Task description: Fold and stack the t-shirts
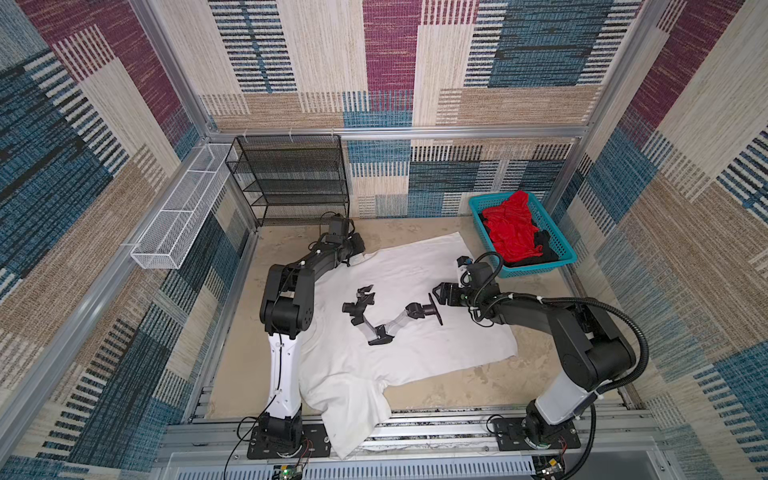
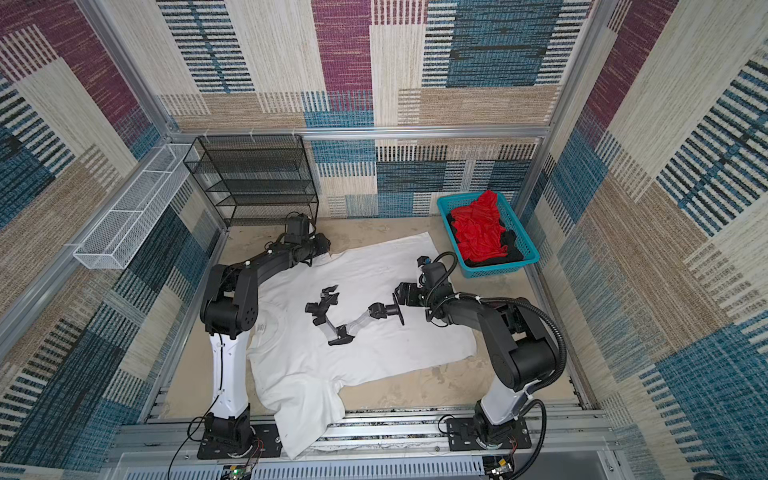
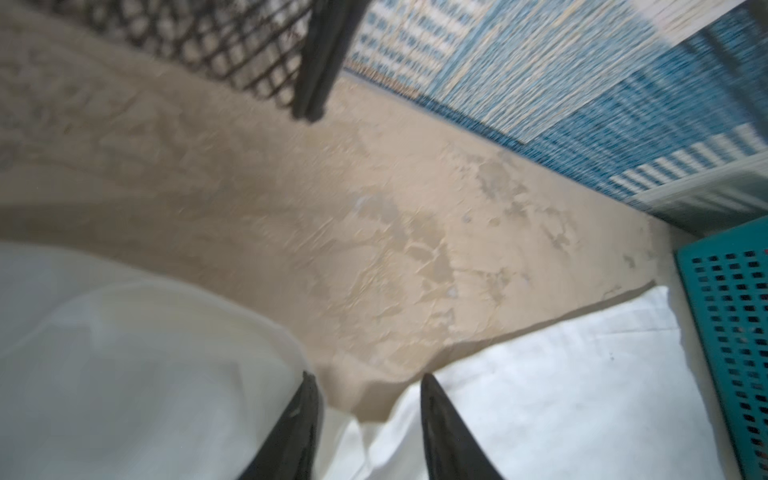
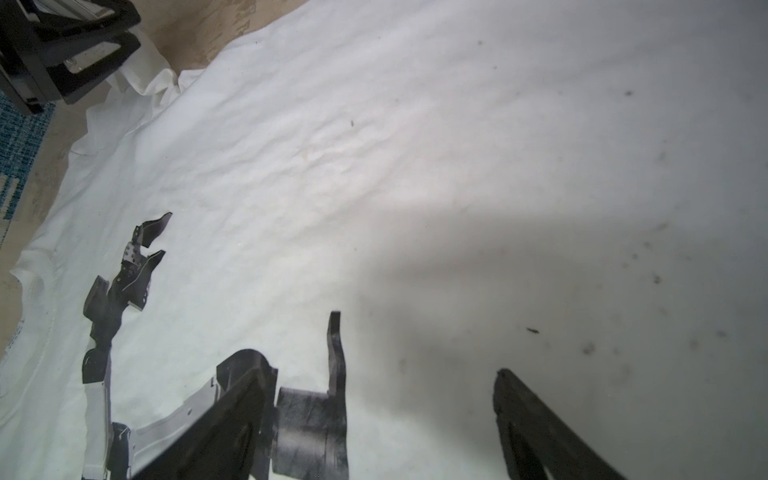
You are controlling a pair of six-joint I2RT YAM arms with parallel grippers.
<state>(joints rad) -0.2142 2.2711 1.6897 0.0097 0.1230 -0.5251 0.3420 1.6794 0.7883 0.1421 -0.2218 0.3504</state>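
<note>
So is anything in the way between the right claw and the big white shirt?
No, nothing visible is. The right gripper hangs open over the white t-shirt, next to the base end of its printed robot arm, with only bare cloth below it.

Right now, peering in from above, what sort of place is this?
Probably a robot test cell set up for laundry practice. A left arm and right arm are bolted to a metal rail. The carpet-panelled walls sit in an aluminium frame. A white t-shirt lies spread near a turquoise basket holding a red shirt.
</note>
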